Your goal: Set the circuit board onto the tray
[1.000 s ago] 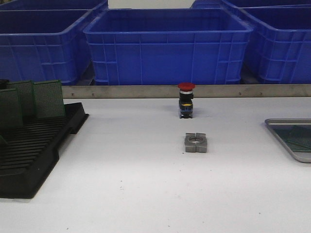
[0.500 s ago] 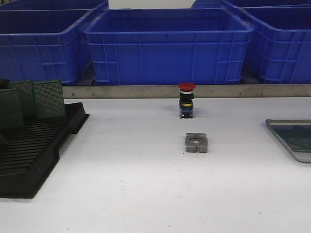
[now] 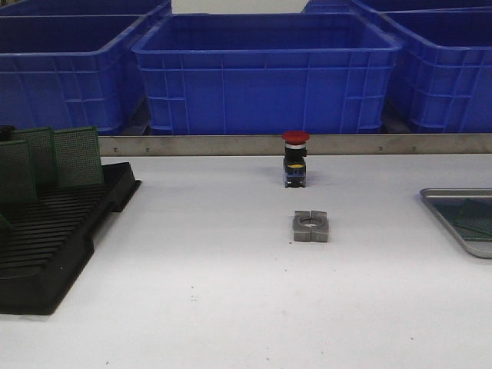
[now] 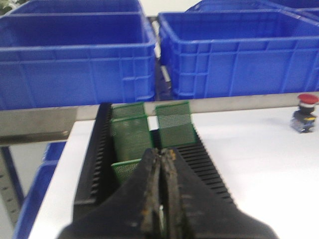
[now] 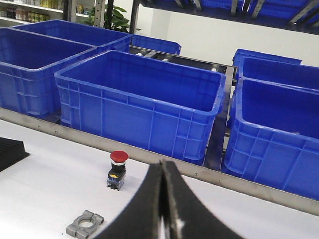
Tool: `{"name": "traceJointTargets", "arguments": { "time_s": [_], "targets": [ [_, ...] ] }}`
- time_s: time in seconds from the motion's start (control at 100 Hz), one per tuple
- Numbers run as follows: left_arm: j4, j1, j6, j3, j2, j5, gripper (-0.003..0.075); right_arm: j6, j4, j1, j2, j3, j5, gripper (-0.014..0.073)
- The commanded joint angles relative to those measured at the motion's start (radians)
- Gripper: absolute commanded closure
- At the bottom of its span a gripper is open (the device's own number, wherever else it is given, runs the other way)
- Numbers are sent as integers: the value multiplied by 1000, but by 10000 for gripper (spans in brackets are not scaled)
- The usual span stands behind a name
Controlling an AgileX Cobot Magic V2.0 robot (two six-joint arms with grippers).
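Green perforated circuit boards (image 3: 77, 157) stand upright in the black slotted rack (image 3: 54, 238) at the table's left side. In the left wrist view the left gripper (image 4: 162, 159) hangs just short of that rack with its jaws pressed together and nothing between them. Mid-table sit a red-capped push button (image 3: 295, 157) and, nearer the camera, a grey metal split collar (image 3: 310, 226), well apart from both ends. The right gripper (image 5: 163, 172) is likewise clenched on nothing, looking toward the blue crates (image 5: 144, 99). At the far right edge lies the grey tray (image 3: 442, 211), cut off by the frame; a dark greenish sheet (image 3: 473, 217) rests on its floor, probably a circuit board already placed, though I cannot tell for sure. Several boards are left in the rack, so more transfers likely remain.
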Motion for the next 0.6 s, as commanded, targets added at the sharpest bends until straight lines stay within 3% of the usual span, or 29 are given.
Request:
{"name": "traceJointTargets", "arguments": {
  "time_s": [0.0, 0.18, 0.59],
  "targets": [
    [59, 45, -70, 20, -65, 30, 741, -8, 27, 2, 8, -25, -18, 654],
    [28, 115, -70, 20, -108, 184, 741, -8, 27, 2, 8, -25, -17, 654],
    [28, 122, -70, 20, -107, 183, 741, -8, 27, 2, 8, -25, -17, 654]
  ]
}}
